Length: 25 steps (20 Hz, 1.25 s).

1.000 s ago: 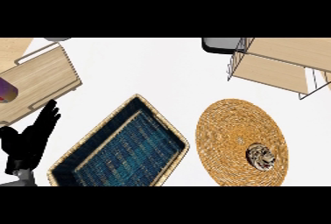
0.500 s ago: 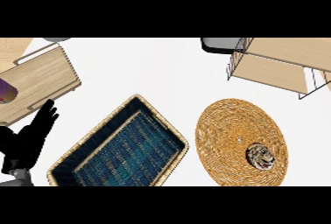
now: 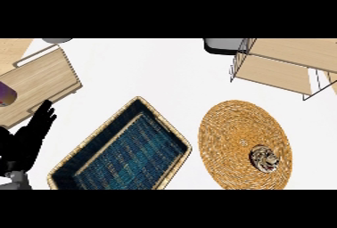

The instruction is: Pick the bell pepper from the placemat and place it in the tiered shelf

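One hand shows, my left hand (image 3: 30,138), a little farther left than before beside the blue woven basket (image 3: 121,151), fingers straight and holding nothing. Right of the basket lies the round placemat (image 3: 240,133), bearing a small mottled object (image 3: 266,159); the tiered shelf (image 3: 289,67) stands above it.

Placemat (image 3: 240,142) – coarse woven straw; basket (image 3: 121,151) – wicker; tiered shelf (image 3: 283,67) – pale wood, wire.
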### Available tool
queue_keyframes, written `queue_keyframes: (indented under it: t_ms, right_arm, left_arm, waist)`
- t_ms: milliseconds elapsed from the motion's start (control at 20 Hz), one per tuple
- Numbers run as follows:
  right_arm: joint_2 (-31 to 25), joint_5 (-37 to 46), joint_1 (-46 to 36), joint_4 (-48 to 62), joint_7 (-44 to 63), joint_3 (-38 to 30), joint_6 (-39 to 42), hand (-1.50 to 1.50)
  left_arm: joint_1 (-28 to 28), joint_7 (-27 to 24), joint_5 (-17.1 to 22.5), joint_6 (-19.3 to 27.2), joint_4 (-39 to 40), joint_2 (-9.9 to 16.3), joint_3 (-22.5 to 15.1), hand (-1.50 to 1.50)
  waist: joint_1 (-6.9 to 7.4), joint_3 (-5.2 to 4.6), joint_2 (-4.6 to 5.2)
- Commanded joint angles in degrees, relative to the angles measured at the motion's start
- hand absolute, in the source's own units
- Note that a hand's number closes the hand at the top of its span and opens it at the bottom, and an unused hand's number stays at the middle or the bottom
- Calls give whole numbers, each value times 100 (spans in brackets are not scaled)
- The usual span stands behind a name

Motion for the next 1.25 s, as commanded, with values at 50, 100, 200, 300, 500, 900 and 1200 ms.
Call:
queue_keyframes:
  t_ms: [50, 100, 200, 300, 500, 900, 1200]
  right_arm:
    - [-272, -760, -52, -68, 88, -581, 512, -150]
    - [-262, -795, -171, -193, 202, -562, 472, -150]
    - [-589, -1065, -103, -422, 268, -841, 656, -150]
    - [-849, -1309, 92, -386, -27, -1050, 835, -150]
    - [-1526, -1719, 426, -766, 428, -1478, 1365, -150]
    - [-3553, -2166, 1263, -256, 747, -2369, 2804, -150]
    - [-4740, -2464, 2402, 680, -31, -3318, 3924, -150]
  left_arm:
    - [1, -94, 10, -46, 155, -22, 20, 0]
    - [267, 36, 64, -110, -144, 19, 40, 0]
    - [349, 195, 21, 8, -546, -14, 5, 0]
    - [0, -143, 57, -112, 154, 70, 122, 0]
    - [355, -1, 111, -158, -138, 49, 134, 0]
    - [420, -235, -20, -82, 3, -28, 113, 0]
    - [386, -214, -37, -40, -66, -48, 118, 0]
  waist:
    - [-81, -2, -19]
    - [-34, -1, -27]
    - [-81, 2, -61]
    - [-117, -2, -20]
    - [-150, 0, -53]
    - [-246, 4, -45]
    - [-280, 14, -41]
